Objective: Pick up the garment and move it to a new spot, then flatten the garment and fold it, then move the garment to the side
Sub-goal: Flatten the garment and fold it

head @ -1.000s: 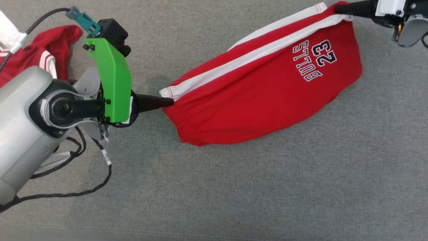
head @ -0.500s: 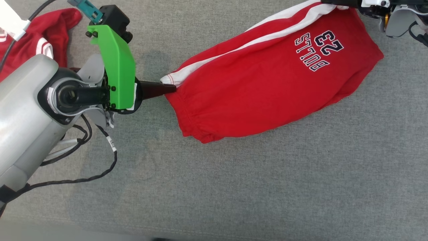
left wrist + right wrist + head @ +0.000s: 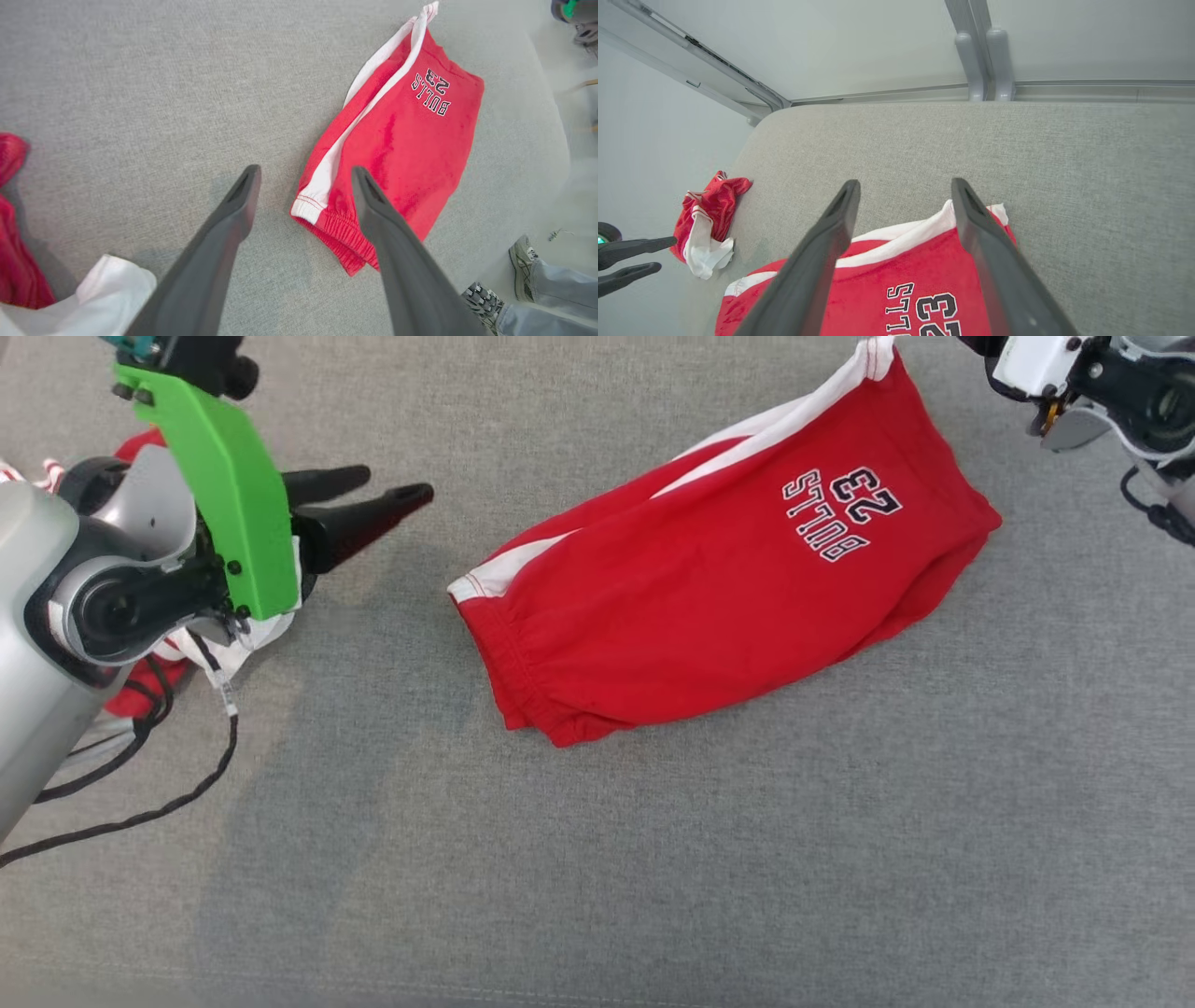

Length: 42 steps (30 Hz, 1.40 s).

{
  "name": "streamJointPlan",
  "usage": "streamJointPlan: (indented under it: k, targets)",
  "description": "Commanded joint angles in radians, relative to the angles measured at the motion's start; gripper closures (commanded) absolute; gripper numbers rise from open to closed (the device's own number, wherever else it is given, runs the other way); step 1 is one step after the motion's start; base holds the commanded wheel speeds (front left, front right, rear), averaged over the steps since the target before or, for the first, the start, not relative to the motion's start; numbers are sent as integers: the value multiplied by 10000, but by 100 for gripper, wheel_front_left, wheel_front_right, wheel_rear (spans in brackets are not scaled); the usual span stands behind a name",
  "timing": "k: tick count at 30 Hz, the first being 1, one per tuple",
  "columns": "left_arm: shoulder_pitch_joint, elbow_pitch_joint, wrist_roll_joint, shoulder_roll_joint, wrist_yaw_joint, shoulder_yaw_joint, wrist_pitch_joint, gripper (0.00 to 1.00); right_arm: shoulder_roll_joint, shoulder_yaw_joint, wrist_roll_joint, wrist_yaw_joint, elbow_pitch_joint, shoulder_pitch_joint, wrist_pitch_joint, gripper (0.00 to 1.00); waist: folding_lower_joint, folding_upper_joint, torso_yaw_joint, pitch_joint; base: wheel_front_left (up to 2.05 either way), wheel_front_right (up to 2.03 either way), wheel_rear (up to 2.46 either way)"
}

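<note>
Left pincer [image 3: 397,485] and right pincer [image 3: 906,185] gape wide — shorts [image 3: 709,607] unheld.

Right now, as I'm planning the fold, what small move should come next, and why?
Probably lower the open right gripper to the printed end: the red shorts lie unheld, the left gripper open too, so a grip must come first.

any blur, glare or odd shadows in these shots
Head view: even, soft light, no glare; the left gripper throws a faint shadow on the grey cushion; the red shorts are sharp. Left wrist view: the right edge washes out to haze above a person's shoe. Right wrist view: flat bright light off the pale wall; the lettering is crisp.
</note>
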Motion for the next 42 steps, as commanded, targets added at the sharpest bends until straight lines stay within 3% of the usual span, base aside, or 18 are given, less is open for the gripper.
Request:
streamJointPlan:
  k: [1,6,11,15,17,20,23,26,33,42]
  targets:
    - [327,-42,386,86,-11,76,-635,0,-49,-86,-227,5,-150,366,-726,0,0,0,-144,-503,0,0,0]
    - [915,-114,2012,344,507,125,-2977,0,-172,-87,-817,5,-117,1416,-2789,0,0,0,-172,-966,0,0,0]
    - [2021,-387,3034,446,1731,374,-5411,0,-64,-155,-1386,5,76,2429,-4782,0,0,0,-137,-1128,0,0,0]
    - [3032,-693,3555,244,2855,738,-7502,0,75,-315,-1651,5,488,3195,-5198,0,0,0,-20,-1084,0,0,0]
    - [3472,-801,3819,88,3269,955,-8068,0,97,-441,-1660,5,759,3428,-5243,0,0,0,63,-1094,0,0,0]
    - [4269,-1142,4304,-246,3737,1558,-8324,0,224,-432,-1498,5,1060,3789,-5154,0,0,0,184,-1077,0,0,0]
    - [5466,-1757,5274,-923,4048,2911,-8330,0,213,-412,-1378,5,1425,3803,-4840,0,0,0,373,-970,0,0,0]
    - [6590,-1995,6025,-1669,4011,3897,-8326,0,222,-373,-1270,5,1901,3658,-4349,0,0,0,578,-823,0,0,0]
    - [8245,-1651,7136,-3275,3111,5235,-8330,0,410,-296,-953,5,2872,3400,-2983,0,0,0,1052,-586,0,0,0]
    - [8841,-798,8094,-4446,2191,6070,-8330,0,890,-354,-165,-5,3854,3750,-814,0,0,0,1468,-700,0,0,0]
